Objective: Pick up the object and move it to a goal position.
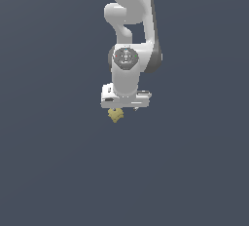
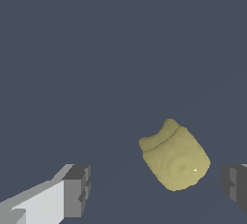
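The object (image 2: 174, 156) is a small pale yellow, lumpy chunk on the dark grey floor. In the wrist view it lies between my two dark finger pads (image 2: 77, 189), closer to one of them and touching neither. My gripper (image 2: 157, 189) is open, with the jaws wide apart and nothing in them. In the exterior view the object (image 1: 115, 116) shows just below the white gripper head, toward its left end. The gripper (image 1: 124, 109) hangs straight down over it, and its fingers are mostly hidden behind the head.
The white arm (image 1: 130, 20) rises above the gripper to the top of the exterior view. A uniform dark grey floor (image 1: 194, 171) surrounds the object. No other objects or markers show.
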`<action>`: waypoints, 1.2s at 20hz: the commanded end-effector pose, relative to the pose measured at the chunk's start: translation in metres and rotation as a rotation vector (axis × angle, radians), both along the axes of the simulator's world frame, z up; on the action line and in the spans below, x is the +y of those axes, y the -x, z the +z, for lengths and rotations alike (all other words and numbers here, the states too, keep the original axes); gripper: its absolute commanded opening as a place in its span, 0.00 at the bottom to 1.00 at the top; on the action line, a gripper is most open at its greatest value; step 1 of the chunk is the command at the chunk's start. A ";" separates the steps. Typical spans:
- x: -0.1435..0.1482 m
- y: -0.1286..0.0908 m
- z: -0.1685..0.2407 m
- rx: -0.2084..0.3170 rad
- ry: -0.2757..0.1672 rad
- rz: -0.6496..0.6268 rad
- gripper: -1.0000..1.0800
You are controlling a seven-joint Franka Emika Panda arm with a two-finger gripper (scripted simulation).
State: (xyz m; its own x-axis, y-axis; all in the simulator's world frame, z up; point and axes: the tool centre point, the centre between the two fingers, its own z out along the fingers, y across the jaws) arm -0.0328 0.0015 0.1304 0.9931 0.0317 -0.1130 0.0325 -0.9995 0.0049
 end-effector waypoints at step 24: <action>-0.029 -0.001 0.006 -0.022 0.010 0.071 0.96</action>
